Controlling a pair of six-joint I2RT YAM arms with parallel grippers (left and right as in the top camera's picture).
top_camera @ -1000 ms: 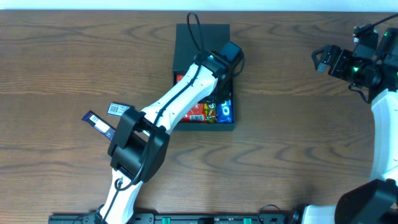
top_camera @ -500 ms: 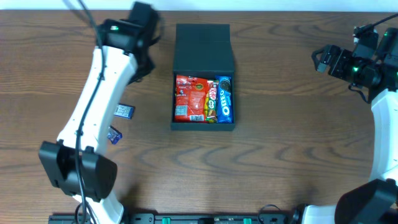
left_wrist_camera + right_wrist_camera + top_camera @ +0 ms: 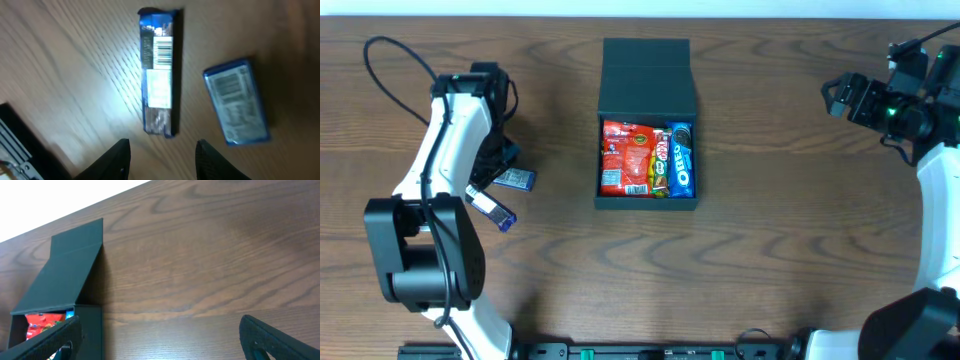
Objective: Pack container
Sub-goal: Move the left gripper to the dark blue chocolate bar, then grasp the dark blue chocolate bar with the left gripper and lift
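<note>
Dark teal-green matte square container (image 3: 647, 203) sits mid-table toward the far edge of the brown wood-grain table (image 3: 770, 250), with its hinged lid (image 3: 647, 75) thrown open on the far side

Inside the container, left to right:
- red snack bag (image 3: 625, 158) fills the left half
- narrow red-and-green wrapped bars (image 3: 660, 165) sit in the middle, too small to tell apart
- blue Oreo pack (image 3: 682, 162) lies against the right wall
- everything lies flat, long sides running near to far

Left gripper (image 3: 162, 160) is on the left side of the table, well apart from the container. Its jaws are parted with bare wood between them and it grips nothing. It hangs over two loose packets:
- long blue wrapped bar with a white barcode label (image 3: 159, 75), lying flat on the wood just ahead of the fingertips
- shorter blue-edged silvery packet (image 3: 236, 102), just beside the bar with a strip of table between them, not touching
- in the overhead view the short packet is the farther one and the bar lies nearer and slightly left

Left wrist view is a bit blurred, so I can't read the print on either packet

Right gripper (image 3: 160, 342) is at the far right edge of the table, well away from everything. Its jaws are spread wide with nothing between them. It points left toward the container, and its camera sees the raised lid and a sliver of the red bag
</note>
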